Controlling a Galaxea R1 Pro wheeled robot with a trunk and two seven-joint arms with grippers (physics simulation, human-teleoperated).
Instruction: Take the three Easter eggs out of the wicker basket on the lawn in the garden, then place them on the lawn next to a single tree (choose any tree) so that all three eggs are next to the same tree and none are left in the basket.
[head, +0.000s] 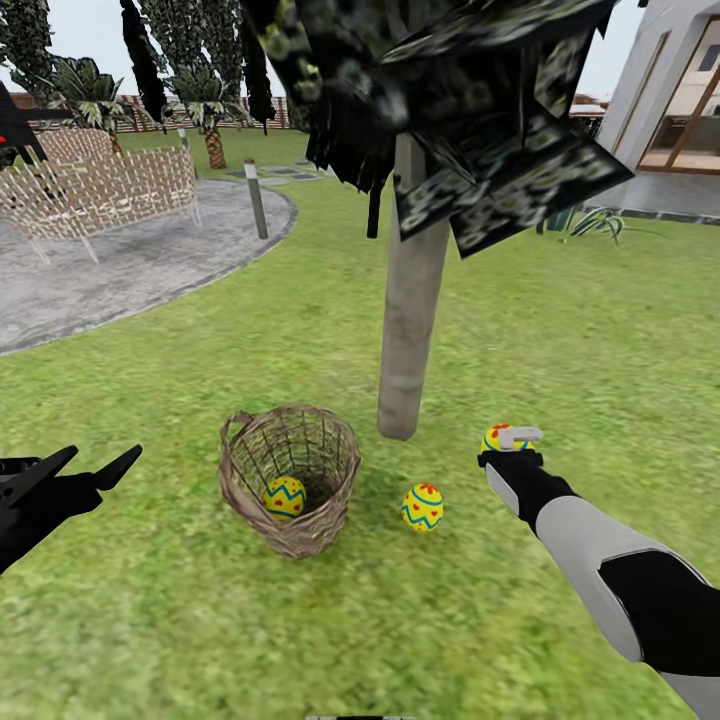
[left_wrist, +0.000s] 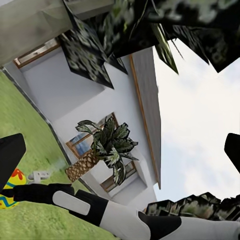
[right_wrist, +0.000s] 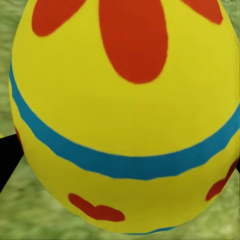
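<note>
The lawn (head: 560, 330) spreads green with yellowish patches all around me, running back to a grey round patio (head: 130, 270) at the far left, where pale lattice wicker chairs (head: 95, 185) stand. A white house (head: 680, 100) sits at the far right, and a brown slat fence with palms closes the background. Straight ahead rises the tree (head: 412, 320), its grey-beige trunk topped by dark angular leaf planes.

Near the trunk's foot, to its left, the wicker basket (head: 290, 478) stands on the grass, tilted a little, with one Easter egg (head: 285, 496) inside. A second egg (head: 422, 507) lies on the grass just beside the basket, on its right and close to the trunk.

My right end effector (head: 512, 447) is closed on the third egg (right_wrist: 125, 120), low over the grass right of the trunk. My left end effector (head: 95, 465) hangs spread wide, holding nothing, well left of the basket.
</note>
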